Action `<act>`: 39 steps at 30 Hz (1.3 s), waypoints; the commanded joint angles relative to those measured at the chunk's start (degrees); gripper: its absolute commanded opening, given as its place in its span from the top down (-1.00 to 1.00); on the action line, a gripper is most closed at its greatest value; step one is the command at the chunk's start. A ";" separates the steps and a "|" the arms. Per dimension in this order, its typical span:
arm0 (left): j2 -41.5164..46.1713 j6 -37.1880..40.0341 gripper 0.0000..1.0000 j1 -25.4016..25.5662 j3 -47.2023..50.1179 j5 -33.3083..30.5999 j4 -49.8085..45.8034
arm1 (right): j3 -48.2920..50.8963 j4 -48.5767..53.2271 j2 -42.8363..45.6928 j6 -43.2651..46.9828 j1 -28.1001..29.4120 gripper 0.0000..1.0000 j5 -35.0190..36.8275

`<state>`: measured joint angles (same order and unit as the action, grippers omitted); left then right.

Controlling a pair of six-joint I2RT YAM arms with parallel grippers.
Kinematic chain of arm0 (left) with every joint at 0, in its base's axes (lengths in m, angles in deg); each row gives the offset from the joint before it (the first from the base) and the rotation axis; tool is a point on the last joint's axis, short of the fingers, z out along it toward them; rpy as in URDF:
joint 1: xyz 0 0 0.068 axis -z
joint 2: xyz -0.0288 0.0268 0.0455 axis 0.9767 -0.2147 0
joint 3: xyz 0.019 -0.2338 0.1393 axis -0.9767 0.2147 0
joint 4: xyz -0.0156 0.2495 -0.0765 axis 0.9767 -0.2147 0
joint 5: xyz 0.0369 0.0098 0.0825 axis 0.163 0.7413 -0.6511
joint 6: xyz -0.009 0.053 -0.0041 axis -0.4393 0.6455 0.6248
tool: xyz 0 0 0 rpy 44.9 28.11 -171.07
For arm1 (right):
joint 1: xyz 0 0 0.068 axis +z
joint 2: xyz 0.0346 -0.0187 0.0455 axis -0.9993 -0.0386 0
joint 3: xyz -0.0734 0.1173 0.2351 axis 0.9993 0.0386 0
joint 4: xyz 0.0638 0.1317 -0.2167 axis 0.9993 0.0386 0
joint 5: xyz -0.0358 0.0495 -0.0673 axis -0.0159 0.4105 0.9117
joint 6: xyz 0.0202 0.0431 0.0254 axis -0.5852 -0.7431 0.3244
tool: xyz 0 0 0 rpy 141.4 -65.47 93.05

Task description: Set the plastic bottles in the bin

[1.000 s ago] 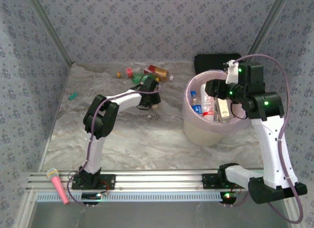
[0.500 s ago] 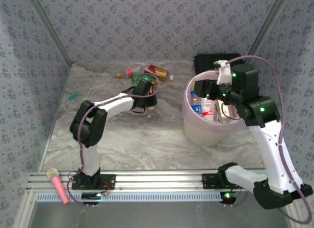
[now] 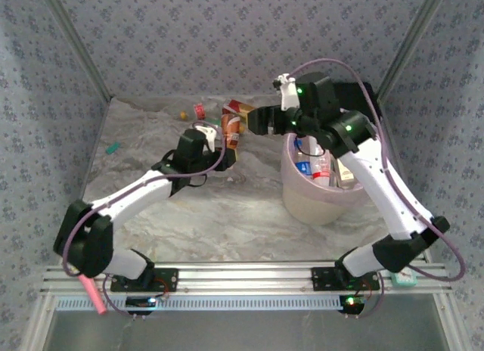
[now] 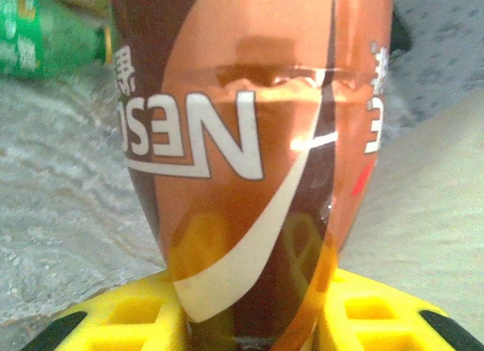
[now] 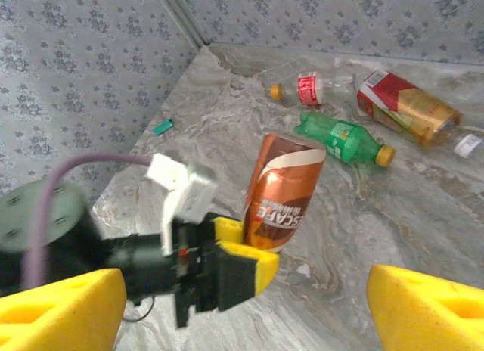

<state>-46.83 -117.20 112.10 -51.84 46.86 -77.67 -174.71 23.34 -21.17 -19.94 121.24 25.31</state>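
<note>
My left gripper (image 3: 220, 147) is shut on a brown Nescafe plastic bottle (image 3: 231, 130), which stands upright between the yellow fingers (image 4: 113, 317) above the marble table. The right wrist view looks down on that bottle (image 5: 281, 191) and the left gripper (image 5: 240, 254). My right gripper (image 3: 257, 122) hangs open left of the bin (image 3: 302, 203), its yellow fingers (image 5: 60, 313) wide apart with nothing between them. The cream bin, lined with a pink bag, holds several bottles (image 3: 321, 166). On the table lie a green bottle (image 5: 340, 139), a clear red-labelled bottle (image 5: 306, 88) and a red-and-gold bottle (image 5: 404, 109).
A small green piece (image 3: 113, 147) lies near the left wall. A pink microphone (image 3: 92, 294) rests on the front rail, partly behind the left arm. Patterned walls close in the table on the left, back and right.
The right arm swung from over the bin to the left and its jaws opened. The left arm rose, carrying the brown bottle upright in its grip.
</note>
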 commanded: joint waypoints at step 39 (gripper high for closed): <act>11.34 4.30 -0.62 1.74 4.20 7.48 14.37 | -13.18 -2.60 -17.76 -0.71 1.81 -0.02 -8.80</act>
<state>-37.26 -113.73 113.63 -46.64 54.53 -64.30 -184.11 19.49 -38.85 -22.70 123.56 16.35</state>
